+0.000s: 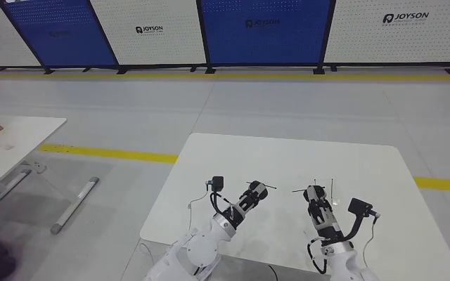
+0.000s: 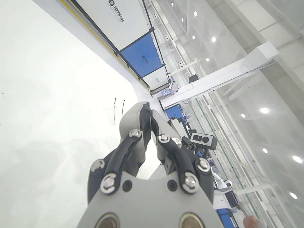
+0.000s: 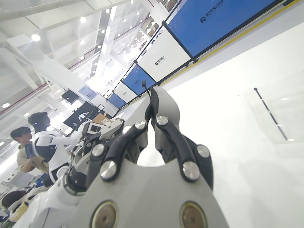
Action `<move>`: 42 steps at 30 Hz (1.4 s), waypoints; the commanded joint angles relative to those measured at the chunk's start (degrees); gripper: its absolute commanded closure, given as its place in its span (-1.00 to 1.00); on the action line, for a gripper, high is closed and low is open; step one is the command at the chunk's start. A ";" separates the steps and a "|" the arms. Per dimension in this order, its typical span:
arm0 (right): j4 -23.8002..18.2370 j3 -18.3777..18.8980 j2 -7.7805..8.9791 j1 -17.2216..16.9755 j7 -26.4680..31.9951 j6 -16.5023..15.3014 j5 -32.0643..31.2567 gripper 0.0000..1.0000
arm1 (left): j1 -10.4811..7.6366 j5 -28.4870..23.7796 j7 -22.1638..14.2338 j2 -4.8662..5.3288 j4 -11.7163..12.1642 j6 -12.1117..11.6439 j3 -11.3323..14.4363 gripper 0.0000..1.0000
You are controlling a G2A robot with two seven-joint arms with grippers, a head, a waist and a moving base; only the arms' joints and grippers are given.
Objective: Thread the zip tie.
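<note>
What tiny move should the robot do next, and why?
Probably ease the left gripper toward the right gripper, aiming the tail at the head. Each gripper is shut on the zip tie; the tail sticks out of the left one toward the right, the head pokes out of the right one, and bare table shows between them, so nothing looks threaded yet.

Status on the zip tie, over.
Left gripper shut on tie strip. Right gripper shut on tie, head past its tips. Grippers apart, not threaded. Spare tie on table beside right gripper, not in the way.
</note>
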 commanded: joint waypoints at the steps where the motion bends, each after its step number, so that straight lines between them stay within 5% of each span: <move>1: 0.00 0.00 0.00 0.00 0.00 0.00 0.00 1.00 | 0.00 0.00 0.00 0.00 0.00 0.00 0.00 1.00; 11: -0.54 -0.59 -0.51 0.42 2.07 -1.22 0.63 1.00 | 0.00 0.00 0.00 0.00 0.00 0.00 0.00 1.00; 17: 2.99 -2.84 -1.61 4.42 4.74 1.12 1.73 1.00 | 0.00 0.00 0.00 0.00 0.00 0.00 0.00 1.00; 42: 4.57 -4.99 -3.51 6.49 0.74 0.14 2.65 1.00 | 0.00 0.00 0.00 0.00 0.00 0.00 0.00 1.00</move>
